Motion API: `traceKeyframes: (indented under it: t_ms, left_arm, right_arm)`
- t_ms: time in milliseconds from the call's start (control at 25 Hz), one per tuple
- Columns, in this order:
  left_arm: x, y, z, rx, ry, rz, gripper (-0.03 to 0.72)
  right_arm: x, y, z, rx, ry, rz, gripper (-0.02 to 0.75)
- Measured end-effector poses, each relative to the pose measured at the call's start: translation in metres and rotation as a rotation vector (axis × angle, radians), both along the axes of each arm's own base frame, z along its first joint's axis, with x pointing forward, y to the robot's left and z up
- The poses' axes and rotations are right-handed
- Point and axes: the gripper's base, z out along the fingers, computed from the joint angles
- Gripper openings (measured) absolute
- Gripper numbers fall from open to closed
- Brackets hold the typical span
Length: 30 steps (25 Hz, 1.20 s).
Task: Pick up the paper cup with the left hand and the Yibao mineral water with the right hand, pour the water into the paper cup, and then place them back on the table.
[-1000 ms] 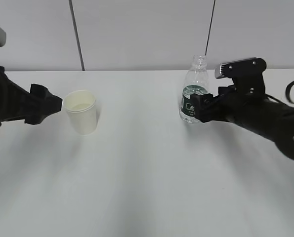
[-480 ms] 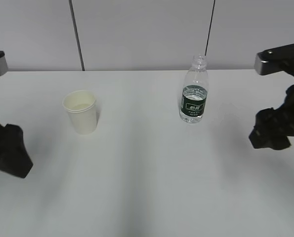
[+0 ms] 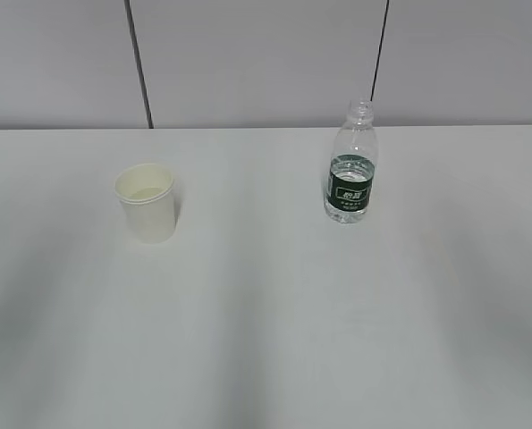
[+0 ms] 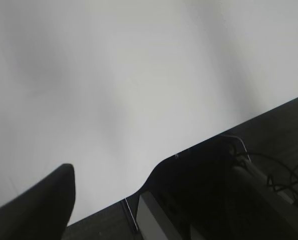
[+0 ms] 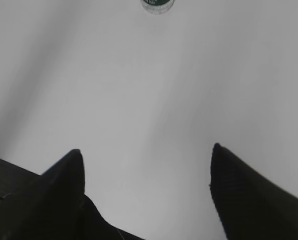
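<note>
cup (image 3: 146, 202) sits cream-white at left of frame, clear green-label bottle (image 3: 350, 166) uncapped at right, both upright on the table (image 3: 266, 313). right tool (image 5: 146, 160) spread wide; left tool's (image 4: 63, 200) wide open too.

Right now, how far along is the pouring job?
It looks finished. The paper cup and the Yibao mineral water both stand upright and apart on the table; the cup seems to hold liquid. Nothing is in hand: the right tool is open and empty, clear of the bottle. Nothing obvious is left.
</note>
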Motion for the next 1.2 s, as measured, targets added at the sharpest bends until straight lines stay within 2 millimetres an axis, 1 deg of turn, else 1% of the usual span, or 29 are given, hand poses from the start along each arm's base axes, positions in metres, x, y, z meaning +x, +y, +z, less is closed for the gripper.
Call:
traceKeyframes:
  t_ms: [120,200,360,400,480,640,720,840,960,1200]
  left_arm:
    - [-0.031,0.012,0.017,-0.043,-0.115,-0.002,0.551]
    - [-0.052,0.020,0.026,-0.071,-0.195,-0.003,0.550]
    - [-0.086,0.034,0.034,-0.108,-0.323,-0.001,0.550]
    - [-0.091,0.036,0.033,-0.110,-0.343,0.001,0.550]
    - [-0.100,0.040,0.025,-0.108,-0.361,0.005,0.550]
    - [-0.105,0.044,-0.010,-0.077,-0.324,0.010,0.549]
    - [-0.104,0.045,-0.029,-0.056,-0.307,0.014,0.548]
    - [-0.102,0.045,-0.049,-0.044,-0.299,0.017,0.549]
    - [-0.098,0.044,-0.053,-0.061,-0.341,0.021,0.549]
    - [-0.098,0.043,-0.055,-0.062,-0.342,0.021,0.549]
  right_arm:
    - [-0.033,-0.009,0.013,0.024,-0.086,0.002,0.573]
    - [-0.057,-0.016,0.014,0.038,-0.135,0.003,0.573]
    - [-0.092,-0.026,-0.001,0.055,-0.202,0.005,0.573]
    - [-0.097,-0.027,-0.006,0.056,-0.211,0.007,0.573]
    - [-0.108,-0.030,-0.019,0.061,-0.230,0.007,0.573]
    - [-0.120,-0.035,-0.046,0.049,-0.240,0.001,0.573]
    - [-0.122,-0.038,-0.059,0.024,-0.236,-0.007,0.573]
    - [-0.122,-0.040,-0.073,-0.003,-0.222,-0.015,0.573]
    - [-0.122,-0.040,-0.074,-0.008,-0.225,-0.017,0.573]
    - [-0.122,-0.041,-0.074,-0.013,-0.225,-0.019,0.573]
